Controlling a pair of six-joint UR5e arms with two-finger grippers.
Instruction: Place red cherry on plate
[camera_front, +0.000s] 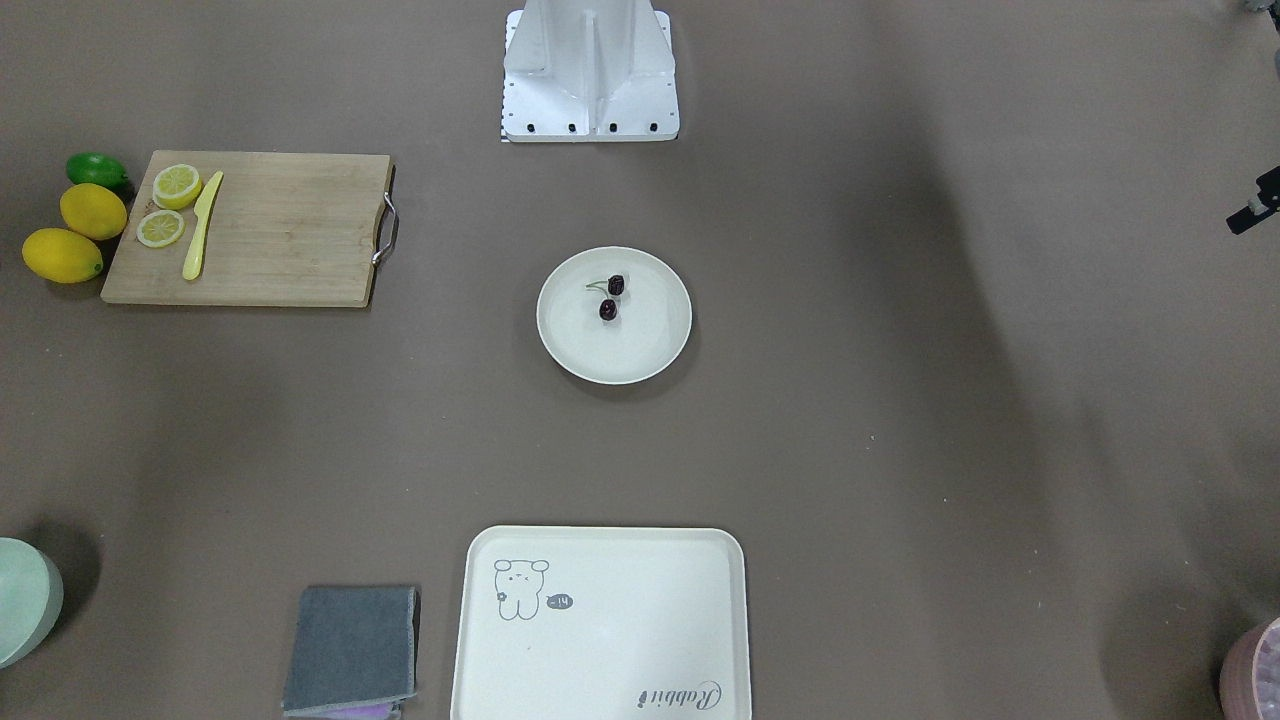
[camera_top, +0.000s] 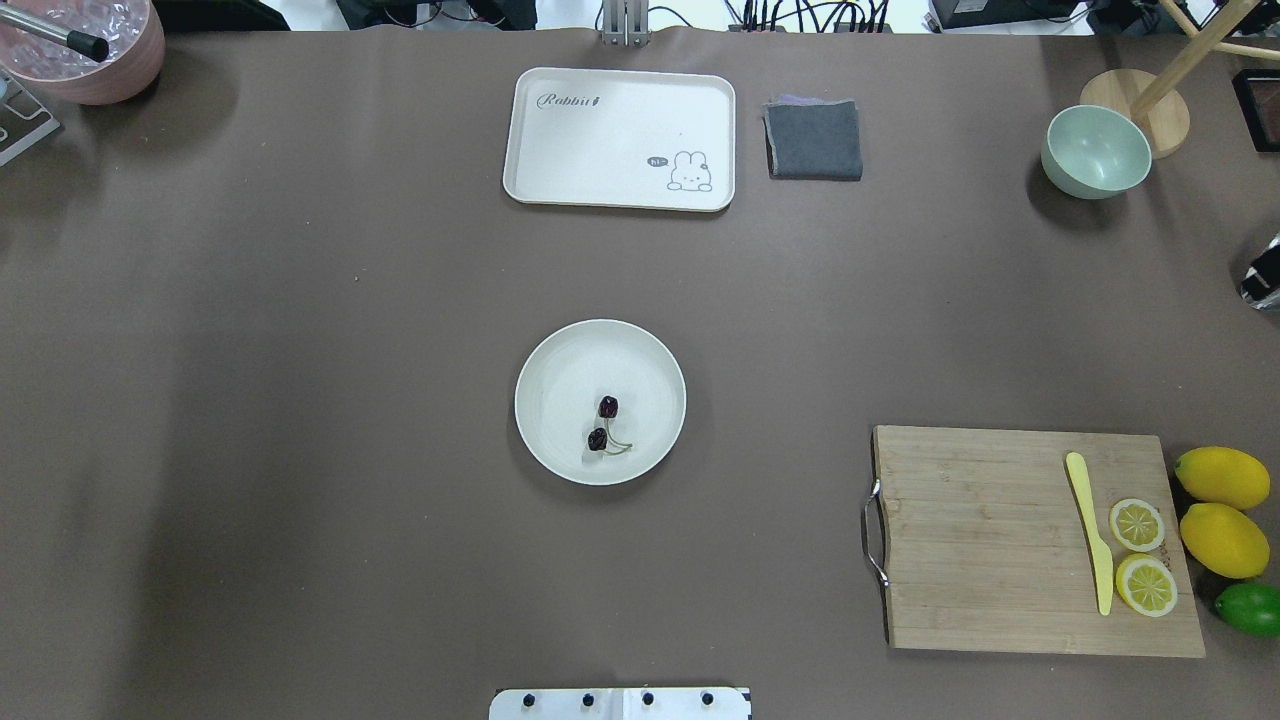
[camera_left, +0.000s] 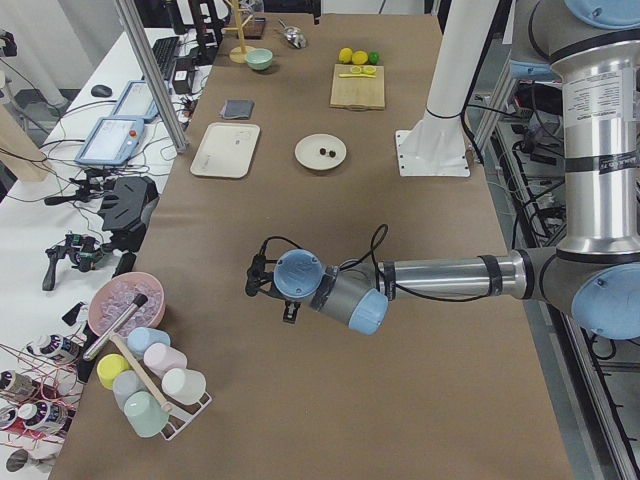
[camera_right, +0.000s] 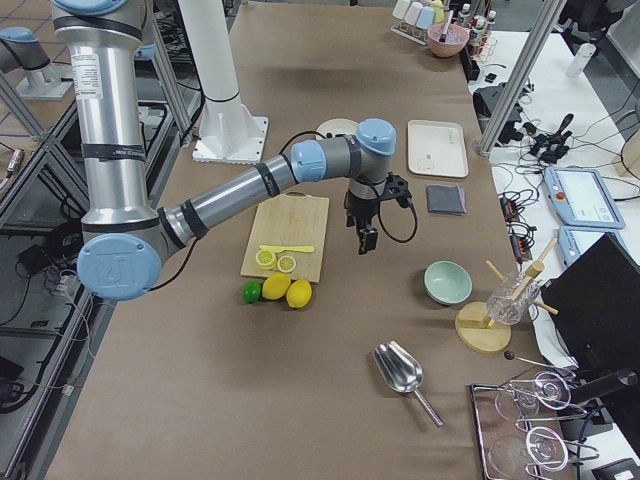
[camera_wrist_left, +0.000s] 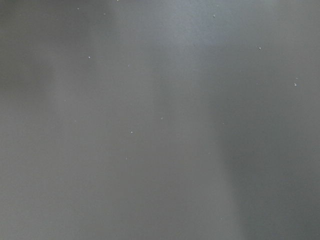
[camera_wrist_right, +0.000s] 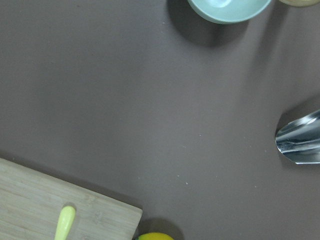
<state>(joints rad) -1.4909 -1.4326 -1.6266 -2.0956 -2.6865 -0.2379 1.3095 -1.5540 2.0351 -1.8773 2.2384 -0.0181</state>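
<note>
The cherry (camera_top: 603, 423) lies inside the plate (camera_top: 560, 375) at the centre of the overhead frame, in the plate's lower half, with its stems trailing to the lower right. In the left side view the left gripper (camera_left: 287, 308) hangs over bare table at mid-frame, well apart from the plate. In the right side view the right gripper (camera_right: 366, 240) hangs just right of the board (camera_right: 290, 235). Both grippers' fingers are spread.
</note>
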